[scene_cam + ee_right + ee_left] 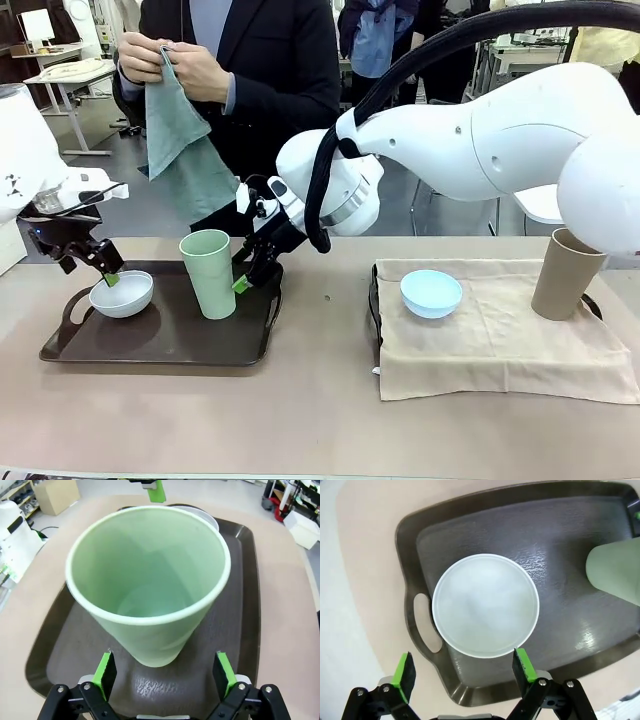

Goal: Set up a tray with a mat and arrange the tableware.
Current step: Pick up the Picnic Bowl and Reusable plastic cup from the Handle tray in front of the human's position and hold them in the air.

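Right gripper (164,672), jaws wide apart, sits just short of the green cup (150,580), which stands upright dead ahead on the right part of the tray (245,605), mouth up. Left gripper (464,666), also spread, hovers over the white bowl (485,605) beside the tray's left handle (427,622). Each arm looks nearest its own piece. Beyond the table's far edge a person holds a green cloth (180,140).
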`<state>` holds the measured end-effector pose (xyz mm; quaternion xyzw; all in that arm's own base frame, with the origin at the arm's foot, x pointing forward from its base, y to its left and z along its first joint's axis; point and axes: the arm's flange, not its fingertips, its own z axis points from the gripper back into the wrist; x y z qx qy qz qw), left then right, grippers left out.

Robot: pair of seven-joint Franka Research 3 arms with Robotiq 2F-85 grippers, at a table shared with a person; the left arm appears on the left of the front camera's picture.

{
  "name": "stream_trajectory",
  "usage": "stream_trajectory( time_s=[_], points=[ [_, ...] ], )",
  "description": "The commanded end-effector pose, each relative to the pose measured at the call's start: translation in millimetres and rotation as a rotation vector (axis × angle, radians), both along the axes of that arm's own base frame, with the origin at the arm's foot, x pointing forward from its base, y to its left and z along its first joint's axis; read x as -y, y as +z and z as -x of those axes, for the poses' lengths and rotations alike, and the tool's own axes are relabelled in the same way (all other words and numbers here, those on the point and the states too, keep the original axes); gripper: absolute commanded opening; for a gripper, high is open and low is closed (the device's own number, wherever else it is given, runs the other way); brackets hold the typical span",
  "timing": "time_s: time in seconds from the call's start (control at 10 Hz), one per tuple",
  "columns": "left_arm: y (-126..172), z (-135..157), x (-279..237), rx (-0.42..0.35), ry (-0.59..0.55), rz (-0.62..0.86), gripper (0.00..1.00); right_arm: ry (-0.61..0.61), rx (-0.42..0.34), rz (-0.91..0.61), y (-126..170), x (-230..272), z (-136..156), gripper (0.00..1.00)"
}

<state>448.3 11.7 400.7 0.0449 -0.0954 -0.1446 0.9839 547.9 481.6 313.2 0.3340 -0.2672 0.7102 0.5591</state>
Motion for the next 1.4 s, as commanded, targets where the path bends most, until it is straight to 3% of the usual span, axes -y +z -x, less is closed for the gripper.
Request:
stream_trajectory(
  time_s=[0.0,0.5,0.9,1.3],
  points=[
    [-6,1,2,0.015,-0.051,-0.037,1.0,-0.042,0.007,0.014,-3,-13,-11,1.0],
    [-20,-5,-8,-0.027,-0.035,-0.036,1.0,0.01,-0.016,-0.034,0,-30,-10,1.0],
    [-32,-19,-37,-0.095,0.023,0.153,1.0,0.059,-0.02,-0.049,4,-40,7,1.0],
    [-49,-29,-51,-0.116,0.05,0.233,1.0,0.09,-0.013,-0.06,4,-53,13,1.0]
  ],
)
